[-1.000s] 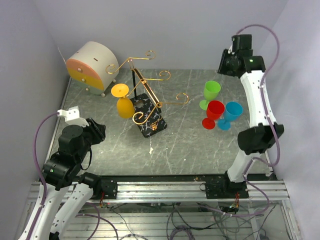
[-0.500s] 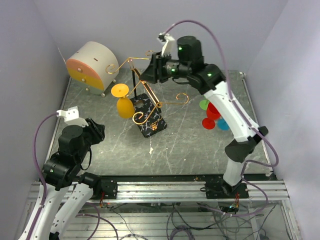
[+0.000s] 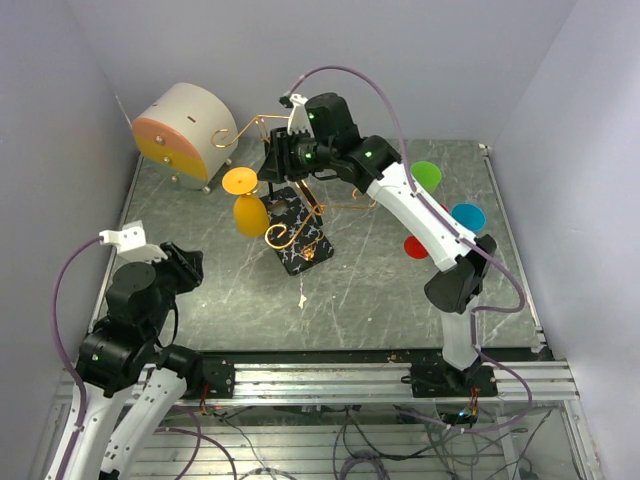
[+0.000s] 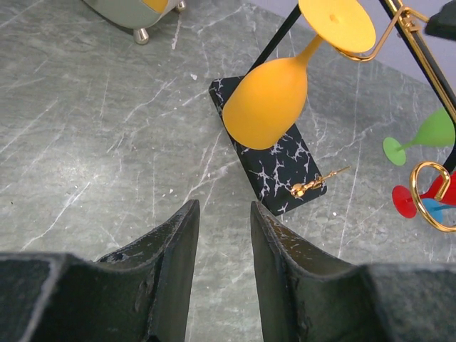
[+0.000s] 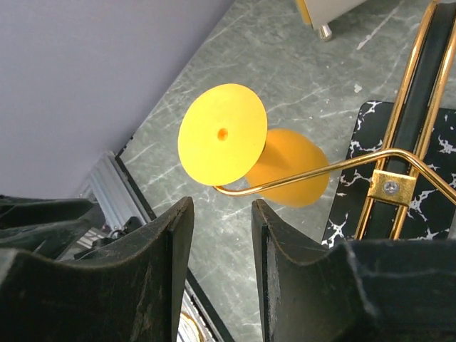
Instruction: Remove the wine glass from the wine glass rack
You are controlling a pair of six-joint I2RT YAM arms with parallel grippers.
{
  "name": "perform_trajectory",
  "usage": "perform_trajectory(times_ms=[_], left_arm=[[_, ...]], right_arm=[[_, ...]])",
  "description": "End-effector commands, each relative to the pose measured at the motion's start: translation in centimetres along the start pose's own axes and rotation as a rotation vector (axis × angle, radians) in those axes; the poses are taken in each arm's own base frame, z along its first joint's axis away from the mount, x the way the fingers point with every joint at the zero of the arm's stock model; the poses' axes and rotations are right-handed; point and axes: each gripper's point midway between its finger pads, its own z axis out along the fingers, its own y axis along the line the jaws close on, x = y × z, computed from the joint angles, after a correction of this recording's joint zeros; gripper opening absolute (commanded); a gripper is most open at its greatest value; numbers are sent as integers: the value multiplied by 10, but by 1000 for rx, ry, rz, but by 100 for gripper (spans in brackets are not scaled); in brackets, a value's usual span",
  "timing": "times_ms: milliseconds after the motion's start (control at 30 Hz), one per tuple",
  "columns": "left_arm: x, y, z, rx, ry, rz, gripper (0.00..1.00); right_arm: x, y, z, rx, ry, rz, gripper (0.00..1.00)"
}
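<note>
Black-fingered left gripper [image 4: 222,214], parted and empty, sits well short of the orange wine glass [image 3: 250,215], which hangs bowl-down, stem upright, on a left arm of the wine glass rack [image 3: 300,245]. Beyond it, your right gripper [image 5: 222,206], also parted and empty, hovers near the glass's foot, so it's your closer hand.

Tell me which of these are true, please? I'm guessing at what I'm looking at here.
1. The orange wine glass hangs upside down from the gold wine glass rack. True.
2. The right gripper is clamped on the glass's stem. False: it is open and holds nothing, and the glass's foot lies beyond its fingertips.
3. The left gripper is open and empty. True.
4. The green glass hangs on the rack too. False: it stands on the table, off to the right of the rack.
</note>
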Motion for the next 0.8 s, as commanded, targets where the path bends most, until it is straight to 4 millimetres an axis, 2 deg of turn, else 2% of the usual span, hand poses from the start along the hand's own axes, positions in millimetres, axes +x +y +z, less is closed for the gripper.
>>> perform_trajectory(times_ms=[0,233,767], left_arm=[[-11,5,-7,-14,-63,-33,46],[-10,4,-7,-9,-61,-31,45],[-11,4,-9,-8,-67,-37,46]], right_arm=[[2,-8,20,39,-5,-10,38],[3,-12,37,49,-7,-15,38],[1,-11,55,40,-24,-26,38]])
